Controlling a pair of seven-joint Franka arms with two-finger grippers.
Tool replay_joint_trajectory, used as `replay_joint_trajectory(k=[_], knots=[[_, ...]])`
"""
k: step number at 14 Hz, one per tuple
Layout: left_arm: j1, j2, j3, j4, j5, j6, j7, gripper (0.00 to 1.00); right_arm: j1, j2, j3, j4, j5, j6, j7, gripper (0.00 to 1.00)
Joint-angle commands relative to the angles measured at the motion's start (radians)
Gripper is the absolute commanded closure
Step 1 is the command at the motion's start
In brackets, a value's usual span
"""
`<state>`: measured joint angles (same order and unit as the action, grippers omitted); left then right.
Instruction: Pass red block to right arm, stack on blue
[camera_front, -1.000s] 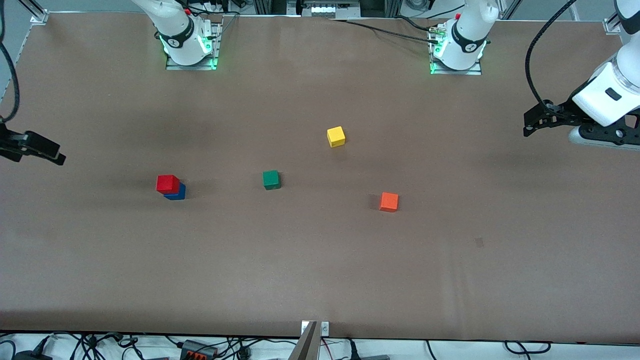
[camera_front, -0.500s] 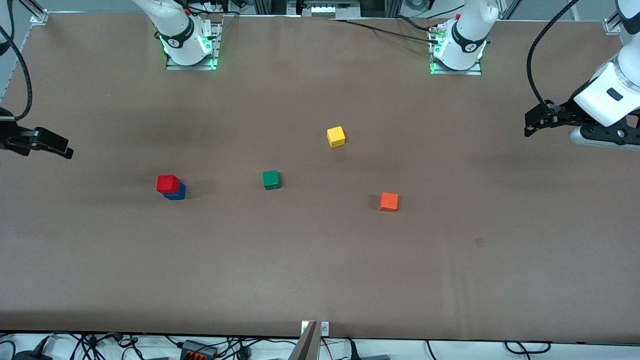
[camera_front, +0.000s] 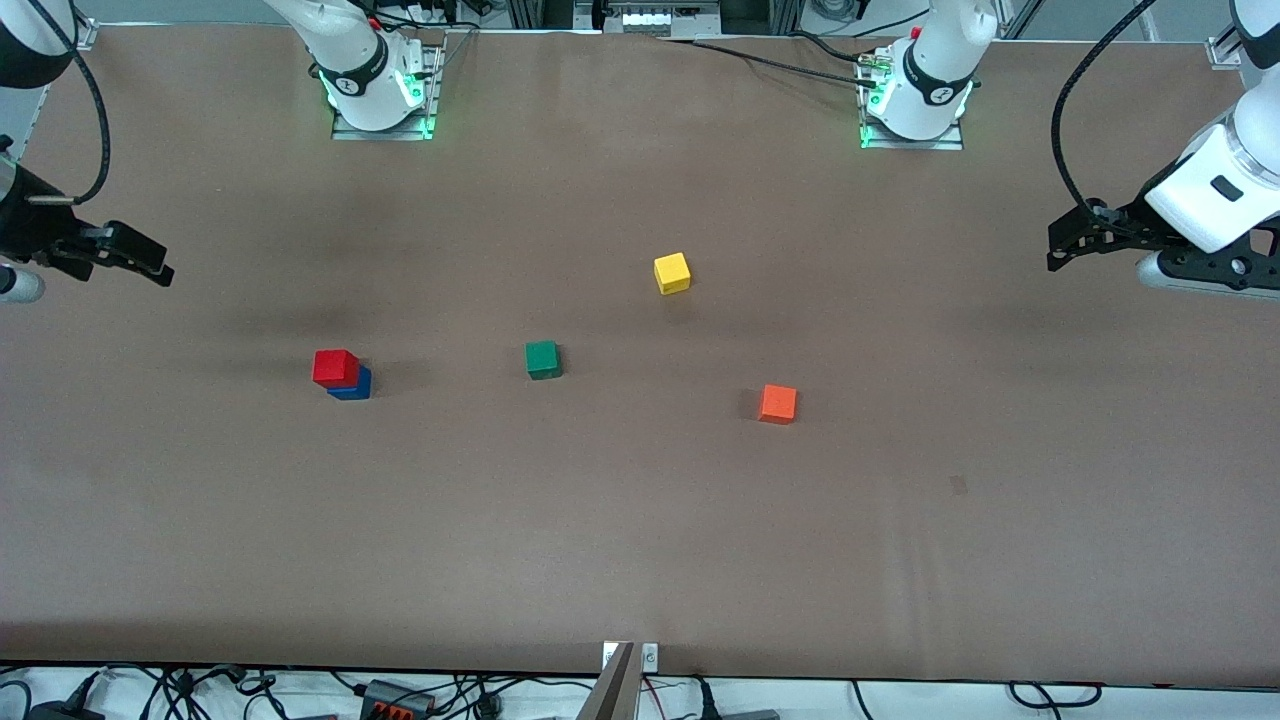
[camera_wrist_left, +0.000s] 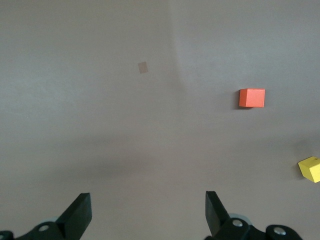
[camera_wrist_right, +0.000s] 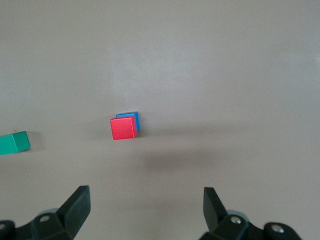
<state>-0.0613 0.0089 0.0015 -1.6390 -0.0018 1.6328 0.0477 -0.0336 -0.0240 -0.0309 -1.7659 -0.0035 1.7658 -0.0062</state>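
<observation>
1. The red block (camera_front: 335, 367) sits on top of the blue block (camera_front: 351, 384), a touch off-centre, so a strip of blue shows on the side nearer the front camera. I'll place everything else from that stack.

2. The right gripper (camera_front: 140, 262) hangs in the air over bare table at the right arm's end, well apart from the stack and holding nothing. In the right wrist view its two fingers (camera_wrist_right: 77, 205) stand wide apart, with the stack in sight between them.

3. The left gripper (camera_front: 1075, 245) is up over the left arm's end of the table, well apart from the stack, also spread wide with nothing between its fingers (camera_wrist_left: 80, 215). That arm looks to be waiting.

4. A green cube (camera_front: 542, 359) lies on the table beside the stack, toward the left arm's end. The yellow cube (camera_front: 672, 273) and orange cube (camera_front: 777, 403) lie further that way, none of them touching.

5. My read: the hand-over and the stacking are done. Red rests on blue and neither gripper touches it.

6. What's left calls for little. The arms only need to keep clear of the stack, since the offset red block might tip if nudged.
</observation>
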Motion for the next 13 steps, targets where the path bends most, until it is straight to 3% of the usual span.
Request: replay_joint_trajectory(k=[1,13], knots=[[-0.002,-0.010,0.000,0.008,-0.004,-0.018,0.004,0.00,-0.017,-0.022,0.017,-0.001,-0.012,0.015,-0.014,0.00],[-0.005,-0.010,0.000,0.008,-0.004,-0.018,0.003,0.00,0.018,-0.022,0.006,0.026,-0.012,-0.003,-0.014,0.00]])
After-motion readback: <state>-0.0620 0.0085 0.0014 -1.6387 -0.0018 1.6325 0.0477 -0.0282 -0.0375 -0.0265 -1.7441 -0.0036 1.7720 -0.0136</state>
